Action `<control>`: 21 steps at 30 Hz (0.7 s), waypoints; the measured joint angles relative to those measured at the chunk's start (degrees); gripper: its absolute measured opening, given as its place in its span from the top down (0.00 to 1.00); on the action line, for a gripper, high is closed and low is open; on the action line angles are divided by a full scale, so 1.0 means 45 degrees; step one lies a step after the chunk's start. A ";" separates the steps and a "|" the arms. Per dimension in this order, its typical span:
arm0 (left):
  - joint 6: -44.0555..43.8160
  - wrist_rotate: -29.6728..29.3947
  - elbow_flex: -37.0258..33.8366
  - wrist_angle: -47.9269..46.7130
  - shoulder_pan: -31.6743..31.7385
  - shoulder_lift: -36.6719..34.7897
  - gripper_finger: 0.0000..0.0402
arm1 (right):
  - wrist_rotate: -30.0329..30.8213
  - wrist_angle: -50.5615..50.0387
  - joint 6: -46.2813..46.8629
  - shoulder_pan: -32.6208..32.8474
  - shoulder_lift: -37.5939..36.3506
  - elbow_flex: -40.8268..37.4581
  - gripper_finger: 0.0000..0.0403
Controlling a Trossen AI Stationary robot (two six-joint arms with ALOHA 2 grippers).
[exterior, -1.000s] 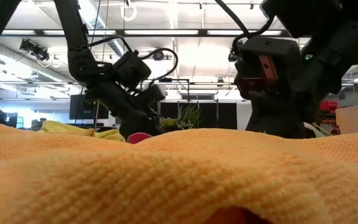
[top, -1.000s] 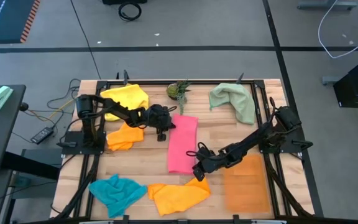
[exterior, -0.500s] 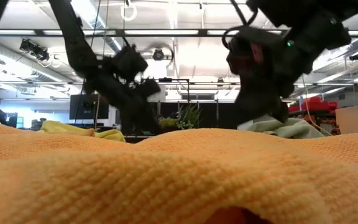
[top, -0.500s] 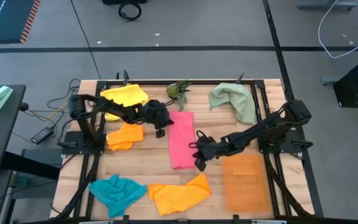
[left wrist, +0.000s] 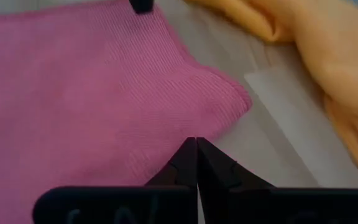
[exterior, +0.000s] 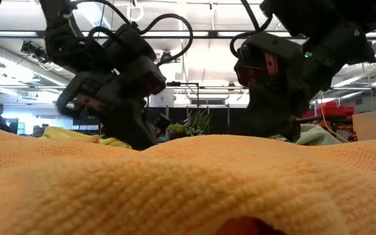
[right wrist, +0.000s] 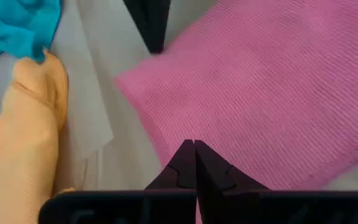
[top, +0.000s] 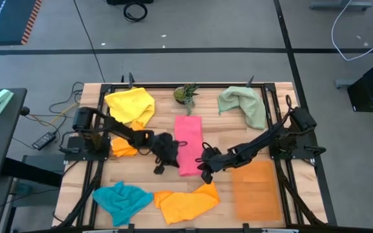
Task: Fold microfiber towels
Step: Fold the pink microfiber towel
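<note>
From the low camera I see little: an orange towel (exterior: 188,189) right at the lens blocks the desk and both end effector tips. In my left wrist view the pink towel (left wrist: 86,93) runs off the frame, as it does in the right wrist view, where the teal towel (right wrist: 17,25) is cut to a corner.

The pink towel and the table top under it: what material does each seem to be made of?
The pink towel looks like a soft knitted cloth, probably microfiber: fine parallel ribs run across a matte surface and its corner is rounded and thick. The table top looks like light wood: pale planks with visible seams, a smooth, rather dull finish.
</note>
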 joint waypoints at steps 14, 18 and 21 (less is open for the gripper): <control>-0.2186 -0.0481 0.0001 0.0510 -0.1024 -0.0092 0.97 | 0.0361 -0.0292 -0.0034 0.0879 0.0467 0.0021 1.00; -0.2436 -0.0547 0.0014 0.1769 -0.1019 -0.0436 0.98 | 0.0514 -0.0321 0.0092 0.1105 0.0689 0.0029 1.00; -0.2813 -0.1833 0.0015 0.2916 -0.1122 -0.0441 0.97 | 0.0567 -0.0339 0.0089 0.1192 0.0724 0.0029 1.00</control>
